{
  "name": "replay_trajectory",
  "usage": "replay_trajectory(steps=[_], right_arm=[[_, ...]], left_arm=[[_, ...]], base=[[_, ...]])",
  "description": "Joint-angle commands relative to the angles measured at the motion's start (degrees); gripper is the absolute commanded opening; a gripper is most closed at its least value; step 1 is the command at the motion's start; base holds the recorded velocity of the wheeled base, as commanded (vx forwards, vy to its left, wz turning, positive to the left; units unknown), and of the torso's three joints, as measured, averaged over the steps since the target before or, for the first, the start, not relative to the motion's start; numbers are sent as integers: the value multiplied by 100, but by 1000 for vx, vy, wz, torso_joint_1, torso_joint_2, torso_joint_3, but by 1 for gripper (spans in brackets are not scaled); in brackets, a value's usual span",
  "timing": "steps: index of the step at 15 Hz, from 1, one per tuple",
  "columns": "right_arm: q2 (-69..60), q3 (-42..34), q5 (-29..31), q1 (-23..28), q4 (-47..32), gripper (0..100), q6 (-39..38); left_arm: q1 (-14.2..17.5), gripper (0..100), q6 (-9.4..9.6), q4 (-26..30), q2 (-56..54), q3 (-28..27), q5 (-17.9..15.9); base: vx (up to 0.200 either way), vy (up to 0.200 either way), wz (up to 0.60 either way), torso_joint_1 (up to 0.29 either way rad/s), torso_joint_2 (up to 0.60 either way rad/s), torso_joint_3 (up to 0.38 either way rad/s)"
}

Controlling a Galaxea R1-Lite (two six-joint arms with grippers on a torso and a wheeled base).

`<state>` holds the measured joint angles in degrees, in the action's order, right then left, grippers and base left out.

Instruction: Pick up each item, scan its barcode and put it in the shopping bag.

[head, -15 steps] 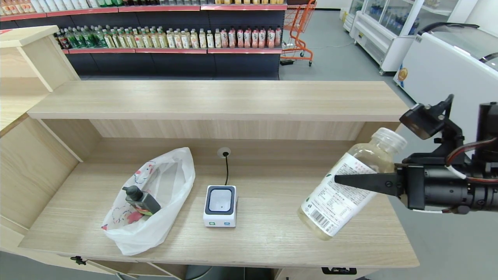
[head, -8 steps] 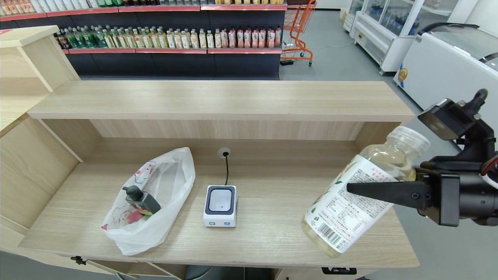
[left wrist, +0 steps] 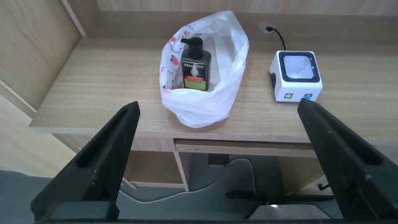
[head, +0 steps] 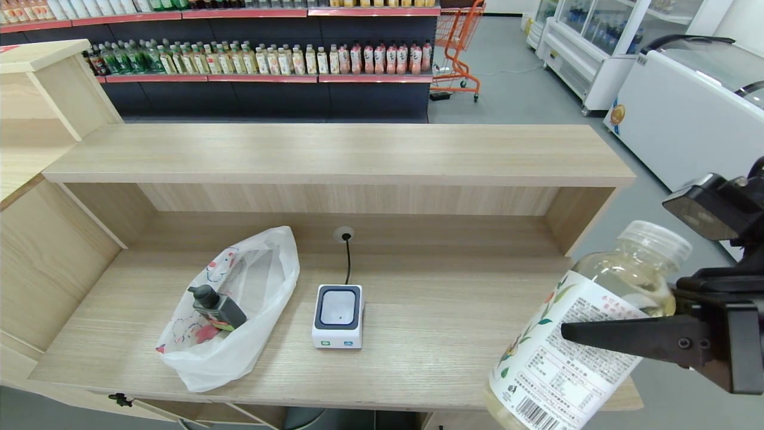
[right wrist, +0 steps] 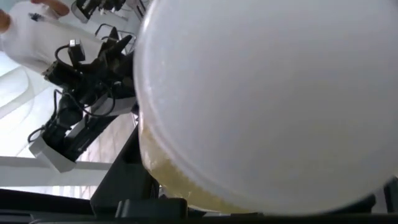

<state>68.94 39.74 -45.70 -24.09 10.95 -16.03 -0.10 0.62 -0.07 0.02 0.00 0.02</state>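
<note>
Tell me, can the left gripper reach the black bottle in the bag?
Probably yes: the left gripper is open, and the black bottle lies uncovered in the open shopping bag, nothing between them.

Your right gripper (head: pixel 574 329) has a flat, tapered black finger (head: pixel 627 338) with two small screws (head: pixel 678 343) at its base
</note>
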Motion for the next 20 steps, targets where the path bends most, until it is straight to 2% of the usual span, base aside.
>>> replay_trajectory(steps=[1,7,20], right_arm=[[-135,69,0,-26,-181,0,-5],[-276,95,0,-34,-690,0,3],[-214,113,35,-114,-717,0,74]], left_arm=[[1,100,-1,-1,6,0,6],[1,100,-1,-1,6,0,-2],[1,100,-1,-1,6,0,-2]], base=[[0,0,0,0,0,0],[0,0,0,0,0,0],[0,0,0,0,0,0]])
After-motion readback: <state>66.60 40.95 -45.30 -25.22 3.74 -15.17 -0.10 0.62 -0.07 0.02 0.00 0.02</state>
